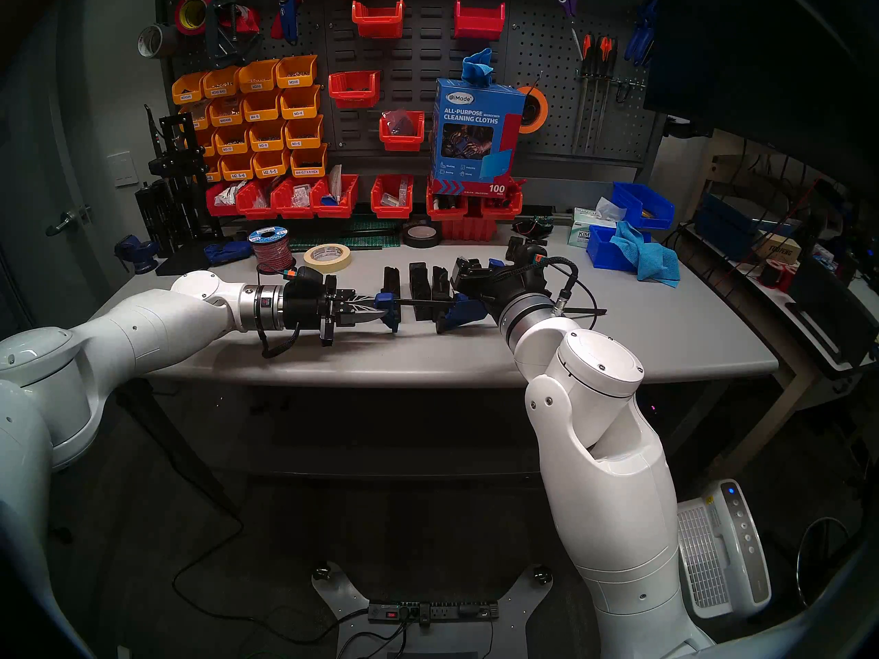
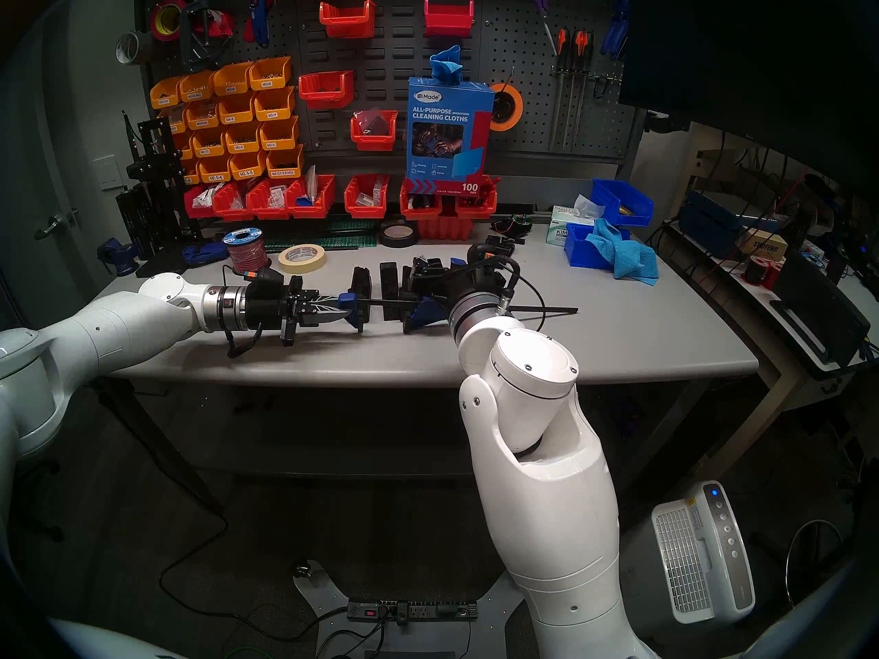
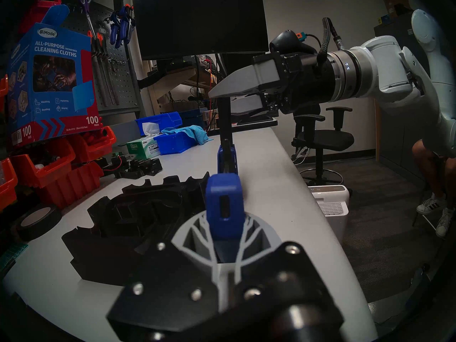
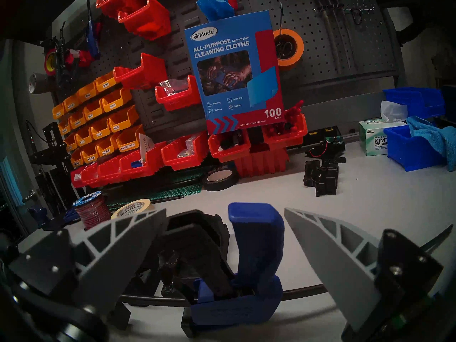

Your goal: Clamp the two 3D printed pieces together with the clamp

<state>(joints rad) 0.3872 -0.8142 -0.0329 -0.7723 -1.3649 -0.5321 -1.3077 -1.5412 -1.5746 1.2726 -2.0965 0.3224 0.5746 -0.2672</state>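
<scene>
Bar clamp (image 1: 418, 306), lying across the tabletop (image 1: 642, 339) with the two 3D printed pieces (image 1: 428, 287) between its blue jaws: left claw (image 1: 376, 313) pinched on the fixed end, apparently steadying it; right claw (image 4: 224, 237) spread wide around the trigger handle.

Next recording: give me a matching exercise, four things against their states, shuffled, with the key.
Things:
1. left pincer
2. right pincer
3. masking tape
4. blue cloth

States:
A. open above the clamp handle
B. draped over a blue bin
C. shut on the clamp's end jaw
D. flat on the table

Pairs: 1-C, 2-A, 3-D, 4-B
</scene>
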